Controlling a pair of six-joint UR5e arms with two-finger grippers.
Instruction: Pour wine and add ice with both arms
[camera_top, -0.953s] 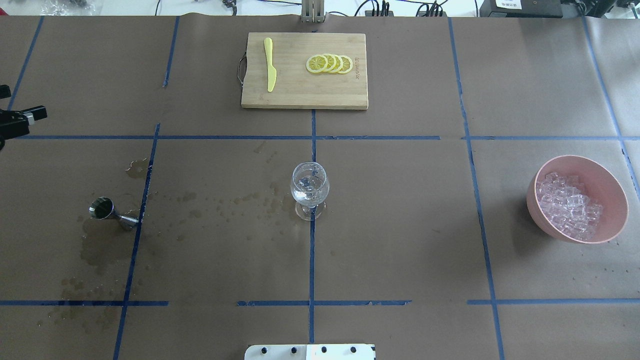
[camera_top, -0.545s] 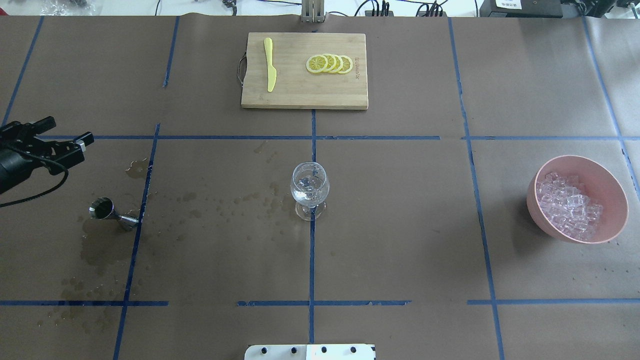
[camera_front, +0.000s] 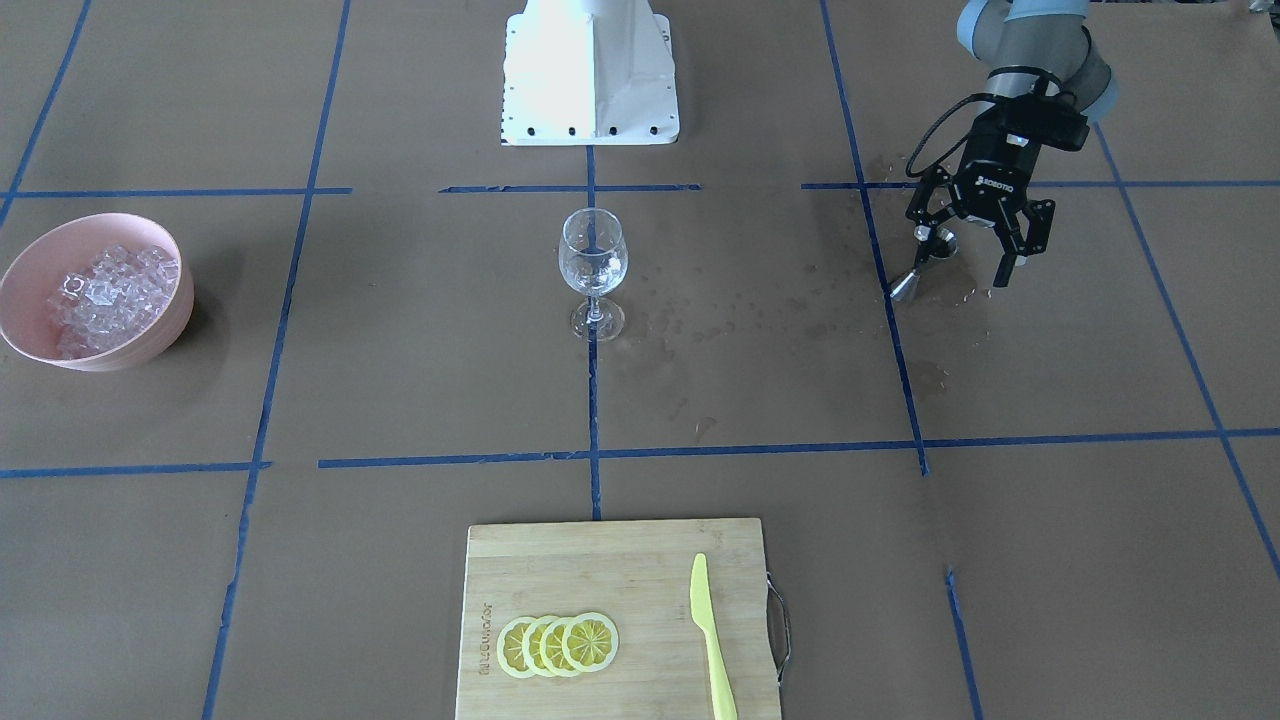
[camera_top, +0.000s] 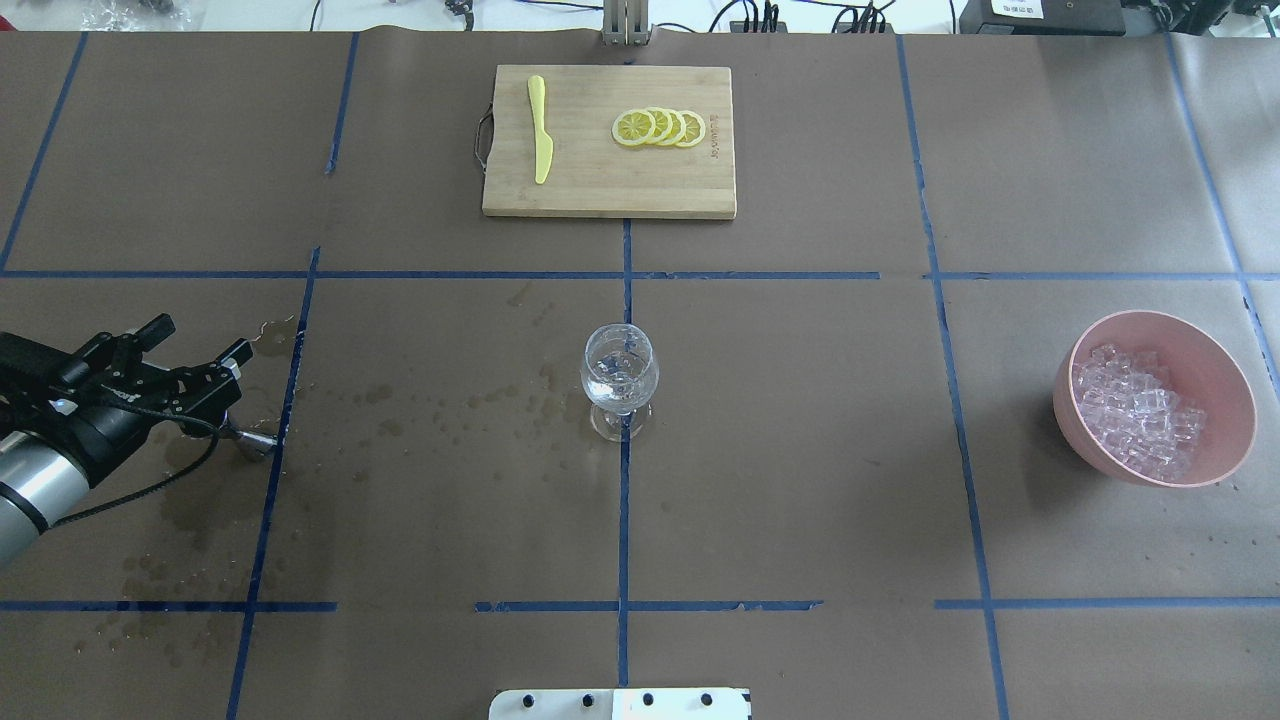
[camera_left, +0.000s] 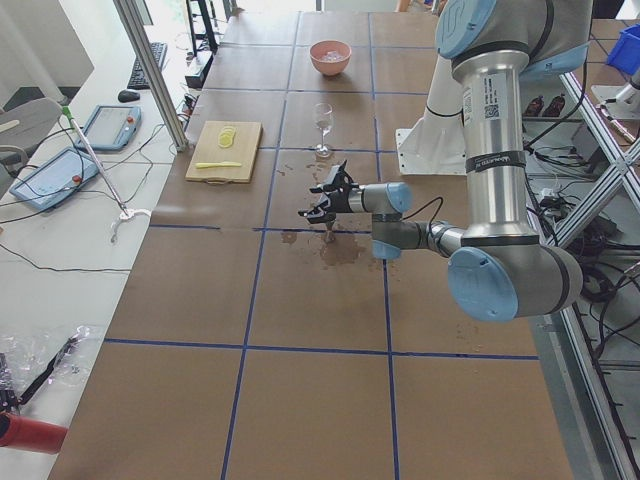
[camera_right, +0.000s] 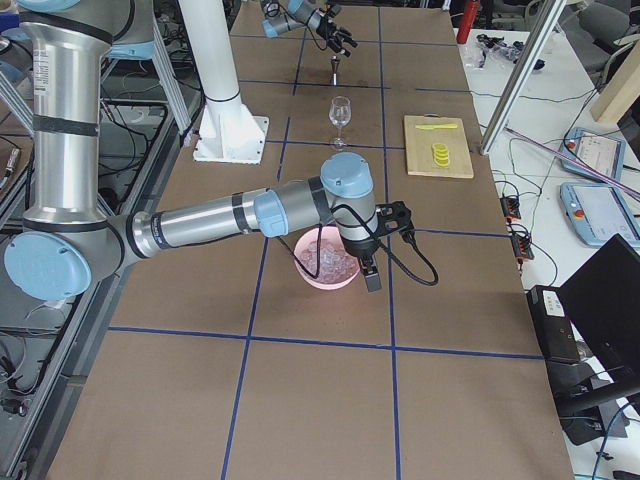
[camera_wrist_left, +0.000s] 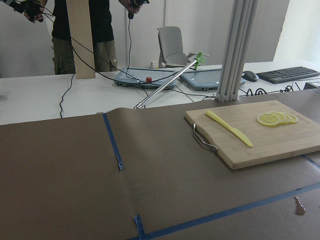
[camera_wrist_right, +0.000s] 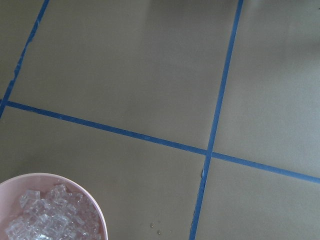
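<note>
My left gripper (camera_top: 203, 338) is open and hangs over the small steel jigger (camera_front: 922, 262), its fingers well above the jigger's upper cup. In the overhead view only the jigger's foot (camera_top: 256, 441) shows. The clear stemmed glass (camera_top: 619, 384) stands at the table's middle with something clear in its bowl; I cannot tell whether it is wine or ice. The ice (camera_top: 1136, 411) is heaped in a pink bowl (camera_top: 1215, 378) at the right. My right gripper (camera_right: 384, 246) hangs above that bowl and shows only in the exterior right view, and it is open.
A wooden cutting board (camera_top: 608, 190) with a yellow knife (camera_top: 540, 128) and lemon slices (camera_top: 659, 128) lies at the far edge. Dark wet spots (camera_top: 450, 405) mark the paper between jigger and glass. The white pedestal (camera_front: 590, 70) stands at the robot's side.
My left gripper has come in from the left edge, moving right and nearer, and now covers the jigger's cup. It stays open. Glass, bowl and board have not moved.
</note>
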